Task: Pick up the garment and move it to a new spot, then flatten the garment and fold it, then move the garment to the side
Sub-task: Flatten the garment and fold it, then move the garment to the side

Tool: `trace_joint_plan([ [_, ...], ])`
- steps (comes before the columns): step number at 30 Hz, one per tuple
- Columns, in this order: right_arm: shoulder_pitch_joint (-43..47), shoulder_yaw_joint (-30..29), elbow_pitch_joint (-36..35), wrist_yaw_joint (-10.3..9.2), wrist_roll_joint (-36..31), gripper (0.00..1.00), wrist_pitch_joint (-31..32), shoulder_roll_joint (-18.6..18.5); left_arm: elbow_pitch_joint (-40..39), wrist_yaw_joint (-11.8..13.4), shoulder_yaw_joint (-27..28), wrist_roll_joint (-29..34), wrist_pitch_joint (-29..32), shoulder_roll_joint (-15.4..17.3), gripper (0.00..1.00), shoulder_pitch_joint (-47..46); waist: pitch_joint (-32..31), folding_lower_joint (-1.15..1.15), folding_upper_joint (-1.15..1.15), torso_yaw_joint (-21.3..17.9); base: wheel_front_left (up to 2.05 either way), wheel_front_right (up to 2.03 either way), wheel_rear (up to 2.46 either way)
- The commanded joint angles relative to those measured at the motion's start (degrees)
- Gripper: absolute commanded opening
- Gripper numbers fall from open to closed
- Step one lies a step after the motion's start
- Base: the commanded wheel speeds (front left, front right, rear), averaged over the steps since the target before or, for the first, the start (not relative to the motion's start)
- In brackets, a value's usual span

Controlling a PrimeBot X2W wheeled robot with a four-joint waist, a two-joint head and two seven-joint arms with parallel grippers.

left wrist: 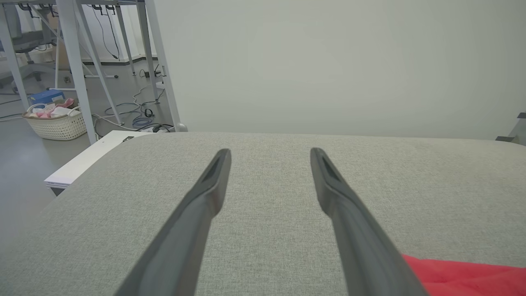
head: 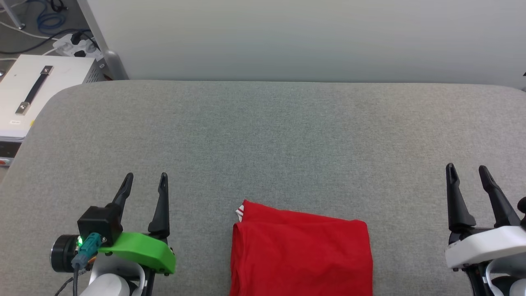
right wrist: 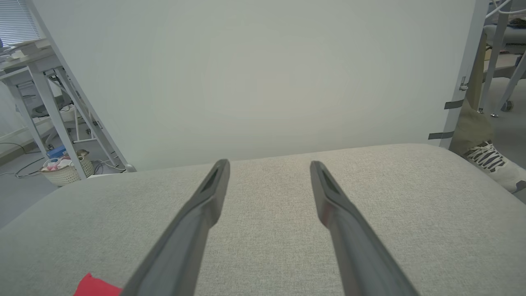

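Red shirt folded at near centre; both grippers empty, jaws apart.

Shirt (head: 302,255) lies as a compact rectangle at the near edge of the grey table (head: 263,135), between the left gripper (head: 146,176) and the right gripper (head: 467,167) and well apart from both; each has its fingers spread with nothing held. Folding appears complete; the sideways move is judged outstanding. Recommended: pinch through all layers at one side edge, then carry level so the stack does not splay. Striped trim (head: 239,211) peeks out at the far left corner.
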Motion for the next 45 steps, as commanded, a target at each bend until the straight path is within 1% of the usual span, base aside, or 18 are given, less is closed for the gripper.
trace_joint_plan([
  [1,1.4,0.3,-0.6,0.01,-1.7,1.00,-0.4,0.1,0.5,-0.4,0.4,0.8,-0.4,-0.2,1.00,0.9,-0.6,0.00,0.00,-0.6,0.00,0.00,0.00],
  [6,4.9,0.8,-1.3,0.01,-5.1,1.00,-1.2,0.3,1.7,-1.1,0.6,1.4,-0.4,-0.8,1.00,2.3,-1.6,0.00,0.00,-1.4,0.00,0.00,0.00],
  [12,7.7,1.9,-1.6,0.01,-6.0,1.00,-1.4,0.7,2.9,-2.1,1.2,2.4,-0.4,-1.7,1.00,3.2,-1.9,0.00,0.00,-1.9,0.00,0.00,0.00],
  [23,7.8,2.3,-1.8,0.01,-5.9,1.00,-1.9,1.1,4.0,-3.7,3.2,3.6,-0.4,-2.9,1.00,3.4,-1.5,0.00,0.00,-2.2,0.00,0.00,0.00],
  [26,7.6,1.9,-1.9,0.01,-5.0,1.00,-1.5,1.1,4.0,-4.0,3.8,3.9,-0.4,-3.2,1.00,3.2,-1.2,0.00,0.00,-2.1,0.00,0.00,0.00],
  [28,7.5,1.0,-1.6,0.01,-2.9,1.00,-0.5,1.1,3.8,-4.3,4.2,4.0,-0.4,-3.4,1.00,2.9,-0.7,0.00,0.00,-1.8,0.00,0.00,0.00],
  [29,7.6,0.5,-1.6,0.01,-2.4,1.00,0.1,1.0,3.8,-4.4,4.5,4.1,-0.4,-3.6,1.00,2.7,-0.6,0.00,0.00,-1.7,0.00,0.00,0.00],
  [31,7.9,-0.7,-1.2,0.01,0.7,1.00,2.3,1.0,3.5,-4.7,5.0,4.4,-0.4,-4.0,1.00,2.2,-0.2,0.00,0.00,-1.2,0.00,0.00,0.00],
  [36,9.4,-1.7,0.1,0.01,7.2,1.00,9.7,-3.0,2.8,-5.5,6.1,5.3,-0.4,-5.1,1.00,1.3,1.1,0.00,0.00,0.3,0.00,0.00,0.00],
  [42,11.3,2.6,1.8,0.01,16.6,1.00,21.4,-6.4,1.8,-6.3,6.8,6.5,-0.4,-6.6,1.00,0.6,3.1,0.00,0.00,2.0,0.00,0.00,0.00],
  [45,11.3,4.7,2.9,0.01,20.4,1.00,25.7,-7.6,1.4,-6.8,7.1,7.2,-0.4,-7.3,1.00,0.0,4.4,0.00,0.00,2.9,0.00,0.00,0.00],
])
